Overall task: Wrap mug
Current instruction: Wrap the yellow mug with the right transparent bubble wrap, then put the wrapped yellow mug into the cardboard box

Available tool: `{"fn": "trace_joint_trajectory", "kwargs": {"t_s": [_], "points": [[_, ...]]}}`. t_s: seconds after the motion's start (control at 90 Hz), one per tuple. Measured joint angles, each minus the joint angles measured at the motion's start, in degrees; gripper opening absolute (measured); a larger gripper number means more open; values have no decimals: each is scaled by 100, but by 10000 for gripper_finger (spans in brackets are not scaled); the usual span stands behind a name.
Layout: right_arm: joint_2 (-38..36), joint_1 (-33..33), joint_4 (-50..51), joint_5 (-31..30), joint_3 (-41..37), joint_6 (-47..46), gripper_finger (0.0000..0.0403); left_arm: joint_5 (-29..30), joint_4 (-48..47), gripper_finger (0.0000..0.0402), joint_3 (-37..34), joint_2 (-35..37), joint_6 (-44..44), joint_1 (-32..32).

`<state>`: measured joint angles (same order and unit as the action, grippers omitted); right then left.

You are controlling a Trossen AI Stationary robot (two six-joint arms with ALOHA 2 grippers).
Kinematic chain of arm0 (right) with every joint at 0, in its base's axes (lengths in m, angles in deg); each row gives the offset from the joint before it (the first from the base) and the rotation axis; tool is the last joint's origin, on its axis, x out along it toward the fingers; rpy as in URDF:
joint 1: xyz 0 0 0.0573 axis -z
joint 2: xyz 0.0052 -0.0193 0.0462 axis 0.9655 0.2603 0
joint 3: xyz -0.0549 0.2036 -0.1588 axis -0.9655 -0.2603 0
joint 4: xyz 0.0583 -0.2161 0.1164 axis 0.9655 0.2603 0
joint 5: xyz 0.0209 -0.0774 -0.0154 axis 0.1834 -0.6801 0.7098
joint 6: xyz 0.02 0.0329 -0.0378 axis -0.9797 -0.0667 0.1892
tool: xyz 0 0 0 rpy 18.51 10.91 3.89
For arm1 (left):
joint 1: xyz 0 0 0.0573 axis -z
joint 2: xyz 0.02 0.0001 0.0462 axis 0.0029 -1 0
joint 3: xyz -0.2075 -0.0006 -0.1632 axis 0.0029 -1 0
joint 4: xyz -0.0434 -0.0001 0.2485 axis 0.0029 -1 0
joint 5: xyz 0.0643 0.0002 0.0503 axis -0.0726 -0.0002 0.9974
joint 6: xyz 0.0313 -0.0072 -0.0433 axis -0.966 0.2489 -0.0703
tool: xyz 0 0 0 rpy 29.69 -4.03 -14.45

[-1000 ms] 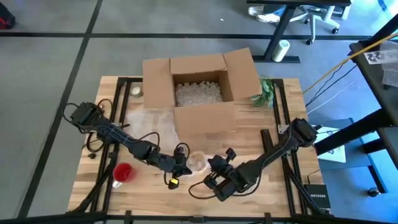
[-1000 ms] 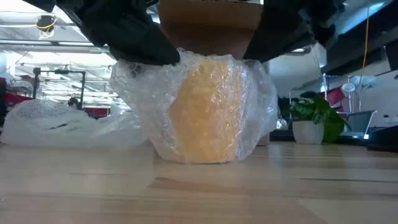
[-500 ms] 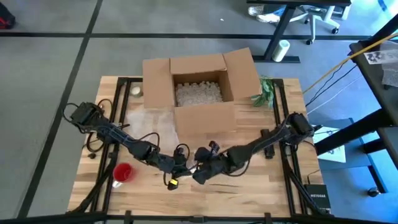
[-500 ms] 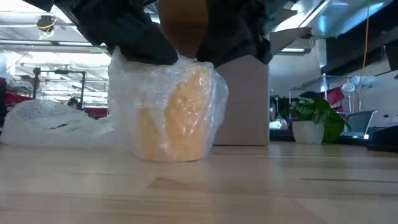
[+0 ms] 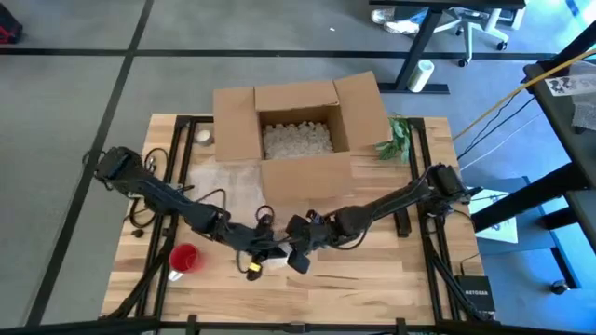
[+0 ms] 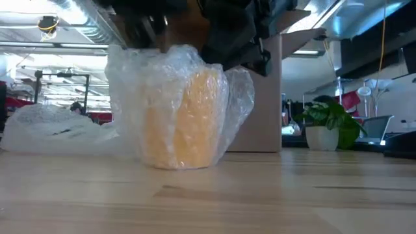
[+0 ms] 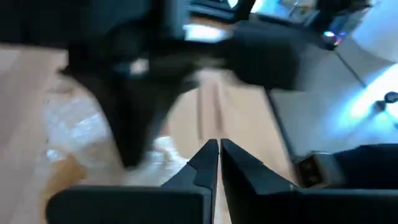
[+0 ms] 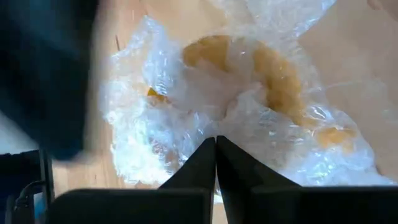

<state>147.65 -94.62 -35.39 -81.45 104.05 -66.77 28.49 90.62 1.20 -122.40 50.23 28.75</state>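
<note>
— Starting from the left: how much room near the bench edge?
— A red cup stands near the front-left corner, with bare wood behind it beside a loose sheet of bubble wrap.
— And the left claw?
— Its fingers are pressed together just beside the mug, at front centre.
— Which way does the mug sit?
— Upright, long axis vertical, base on the wood, swathed in bubble wrap. The cardboard box stands behind it.
— The right claw?
— Fingers together, hanging above the wrapped mug. Open boards run right to a small plant at the far edge.
</note>
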Motion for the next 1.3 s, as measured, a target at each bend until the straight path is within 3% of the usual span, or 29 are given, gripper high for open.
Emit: {"fn": "trace_joint_trajectory", "kwargs": {"t_s": [0.256,0.7,0.933,1.067,1.3], "points": [[3,31,81,147,35,14,0,851,-1183,0,1,559,338,568],[15,-19,1492,59,1721,1003,0,1589,-1419,0,1,537,519,1119],[309,-19,1397,1117,1735,1343,7,2491,-1638,0,1,562,517,1589],[633,-23,1508,1263,1804,1392,33,2965,-1923,0,-7,685,683,1801],[857,-19,1812,894,2379,1936,62,3021,-1233,0,-1054,1111,1256,1851]]}}
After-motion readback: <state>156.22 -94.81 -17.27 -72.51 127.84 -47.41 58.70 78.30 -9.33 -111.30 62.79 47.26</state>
